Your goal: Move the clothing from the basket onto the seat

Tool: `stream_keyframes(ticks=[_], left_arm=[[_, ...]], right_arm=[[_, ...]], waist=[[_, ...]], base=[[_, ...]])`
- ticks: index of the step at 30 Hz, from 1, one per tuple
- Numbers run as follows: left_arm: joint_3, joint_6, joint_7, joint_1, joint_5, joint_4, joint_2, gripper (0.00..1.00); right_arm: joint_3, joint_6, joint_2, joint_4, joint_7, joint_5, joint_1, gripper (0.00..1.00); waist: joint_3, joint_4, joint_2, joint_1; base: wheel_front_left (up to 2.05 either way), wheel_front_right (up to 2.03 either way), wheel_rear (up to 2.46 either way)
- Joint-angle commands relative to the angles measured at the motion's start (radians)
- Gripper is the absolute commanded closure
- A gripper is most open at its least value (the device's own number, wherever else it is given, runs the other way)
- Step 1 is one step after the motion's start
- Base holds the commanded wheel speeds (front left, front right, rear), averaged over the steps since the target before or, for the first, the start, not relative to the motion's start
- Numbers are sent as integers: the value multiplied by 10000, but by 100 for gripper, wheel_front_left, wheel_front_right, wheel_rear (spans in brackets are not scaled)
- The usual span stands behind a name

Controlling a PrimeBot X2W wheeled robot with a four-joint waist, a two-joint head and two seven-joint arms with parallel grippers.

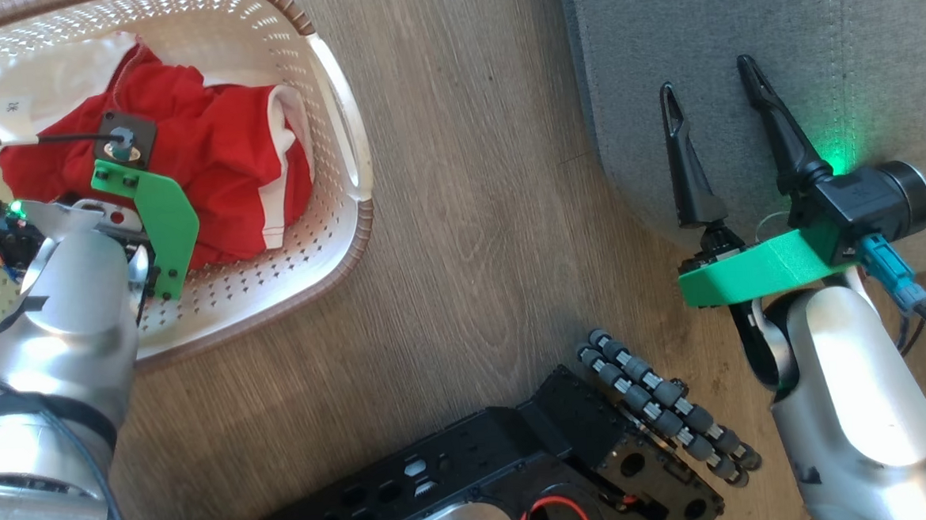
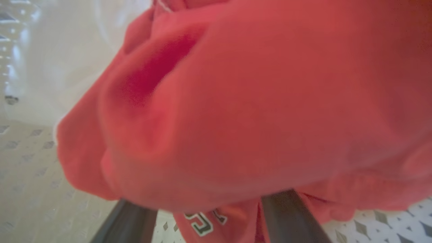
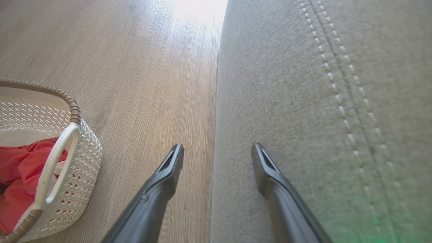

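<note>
Left hand (image 2: 207,206) is down in the basket (image 1: 289,277) at ten o'clock in the head view. Its fingers are spread wide and pushed into the red clothing (image 1: 220,162), not closed on it as far as the blur lets me judge. Right hand (image 1: 705,77) hangs open and empty over the edge of the grey seat (image 1: 735,8) at two o'clock. No garment lies on the visible seat, so all the moving is left. Cloth hides the left fingertips, and I cannot tell whether there is one garment or two.
</note>
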Motion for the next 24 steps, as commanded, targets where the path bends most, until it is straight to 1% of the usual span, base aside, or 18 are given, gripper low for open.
stream_keyframes(ticks=[1,2,3,5,7,12,16,24], left_arm=[[69,-77,125,178,23,6,318,17],[65,-144,163,167,-8,6,329,94],[62,-222,186,168,-42,6,349,100],[85,-360,211,197,-134,6,404,100],[126,-404,149,219,-230,6,453,100],[257,-418,-111,453,-486,7,608,100],[320,-388,-328,628,-620,7,686,100],[298,-304,-1169,1443,-892,7,105,100]], right_arm=[[405,87,37,268,156,274,646,0],[423,87,37,269,156,301,645,0],[448,87,37,275,156,337,635,0],[468,87,37,304,156,466,574,0],[518,87,37,372,156,538,462,0],[876,87,37,473,156,743,123,0],[935,87,37,576,156,818,-61,0],[541,87,37,1030,156,255,49,0]], waist=[[14,-5,0,0],[26,-14,0,0],[37,-32,0,0],[45,-80,0,0],[17,-119,0,0],[-267,-263,0,0],[-554,-352,0,0],[-2272,285,0,0]], base=[[0,0,0],[0,0,0],[0,0,0],[0,0,0],[0,0,0],[0,0,0],[0,0,0],[0,0,0]])
